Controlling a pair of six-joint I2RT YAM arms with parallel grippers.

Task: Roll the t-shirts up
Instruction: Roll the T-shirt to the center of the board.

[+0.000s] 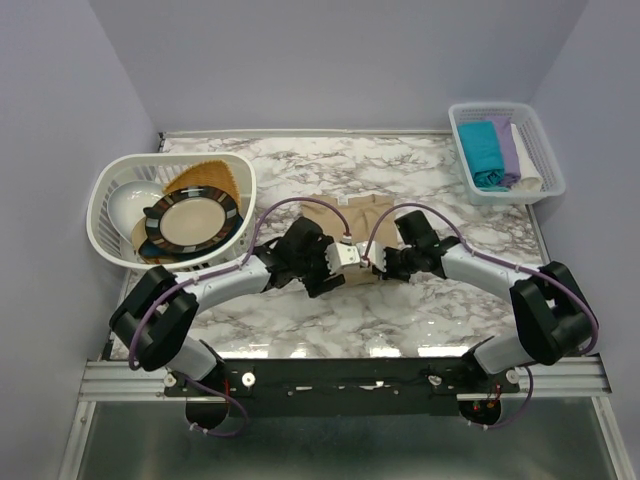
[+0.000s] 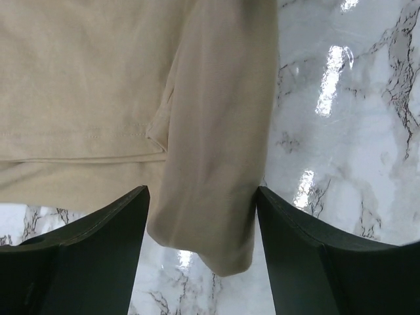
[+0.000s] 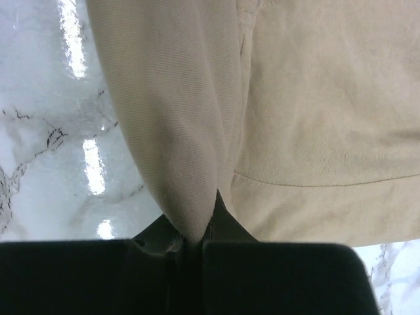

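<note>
Handling: beige t-shirt (image 2: pixel 79 79) judged light, limp, easily creased; take hold at folded side edges | right gripper (image 3: pixel 190 239) clamped on fold at its tips | left gripper (image 2: pixel 200 193) jaws apart, astride opposite fold, no grip | look: plain tan, stitched hem, flat on marble table (image 2: pixel 341 131) ahead of both | well beyond right gripper: teal t-shirt (image 1: pixel 482 150), lilac t-shirt (image 1: pixel 508 150) in white basket (image 1: pixel 548 152)
</note>
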